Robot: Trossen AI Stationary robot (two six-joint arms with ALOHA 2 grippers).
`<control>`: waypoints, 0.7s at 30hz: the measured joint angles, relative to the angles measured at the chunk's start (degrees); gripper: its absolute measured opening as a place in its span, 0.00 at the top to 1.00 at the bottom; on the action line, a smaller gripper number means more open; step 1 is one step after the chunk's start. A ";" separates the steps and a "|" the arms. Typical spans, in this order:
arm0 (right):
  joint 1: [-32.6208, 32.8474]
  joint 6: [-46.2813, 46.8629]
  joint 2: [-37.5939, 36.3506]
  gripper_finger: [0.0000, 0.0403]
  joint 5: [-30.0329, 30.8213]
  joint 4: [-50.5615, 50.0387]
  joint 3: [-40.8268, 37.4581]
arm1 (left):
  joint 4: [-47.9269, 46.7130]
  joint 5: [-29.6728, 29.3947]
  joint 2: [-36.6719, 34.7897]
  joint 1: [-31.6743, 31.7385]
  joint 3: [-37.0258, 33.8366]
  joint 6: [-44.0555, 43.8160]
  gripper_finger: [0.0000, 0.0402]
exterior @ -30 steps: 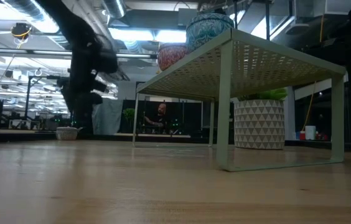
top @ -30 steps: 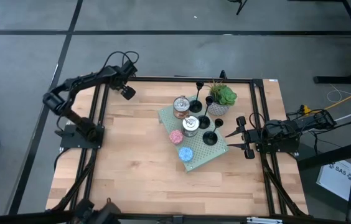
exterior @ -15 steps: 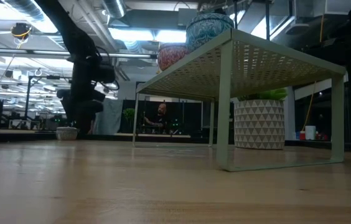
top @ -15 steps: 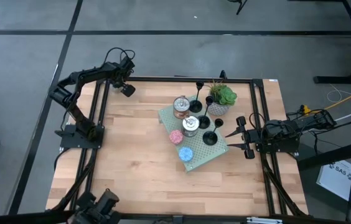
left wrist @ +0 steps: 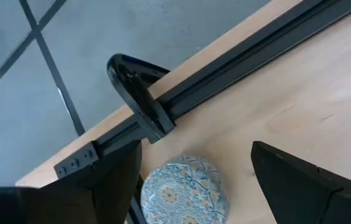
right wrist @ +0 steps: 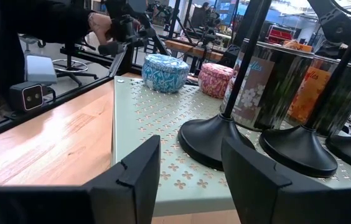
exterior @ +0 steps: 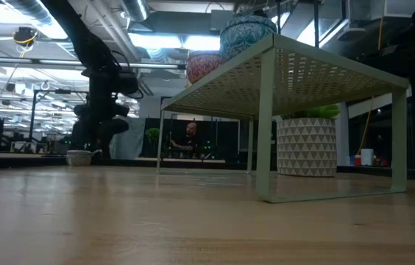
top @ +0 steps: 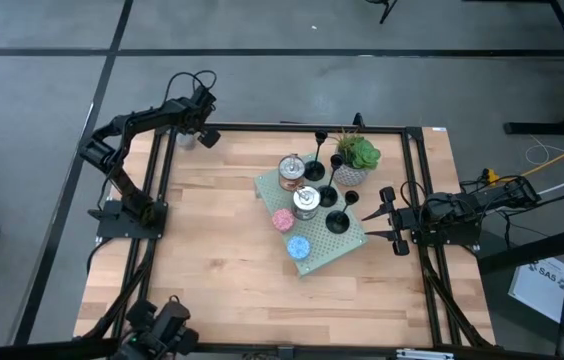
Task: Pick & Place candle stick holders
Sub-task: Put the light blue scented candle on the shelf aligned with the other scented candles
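Your three candle stick holders (top: 326,190) stand upright on the pale green perforated shelf (top: 347,242) just right of the counter's (top: 212,260) middle, beside two silver tins (top: 298,185) and the potted plant (top: 355,158). Your right hand (top: 386,221) waits at the shelf's edge, fingers apart, empty, facing the nearest holder. Your left hand (top: 200,128) hovers open over a patterned round candle (left wrist: 183,190) at the far left corner.
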 joint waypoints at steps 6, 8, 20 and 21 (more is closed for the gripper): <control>0.00 -0.02 -0.01 0.57 0.00 0.00 -0.02 | -0.24 0.73 0.00 0.26 -0.63 0.02 0.19; 0.01 -0.01 -0.01 0.57 0.00 0.00 -0.01 | -0.39 0.00 0.00 0.31 -0.74 -0.30 0.15; 0.00 -0.02 -0.02 0.57 0.00 0.00 -0.02 | -4.06 2.63 0.00 0.72 -0.76 -5.04 0.10; 0.02 0.00 -0.02 0.57 0.00 0.02 0.00 | -3.82 2.64 0.00 0.90 -0.76 -4.70 0.10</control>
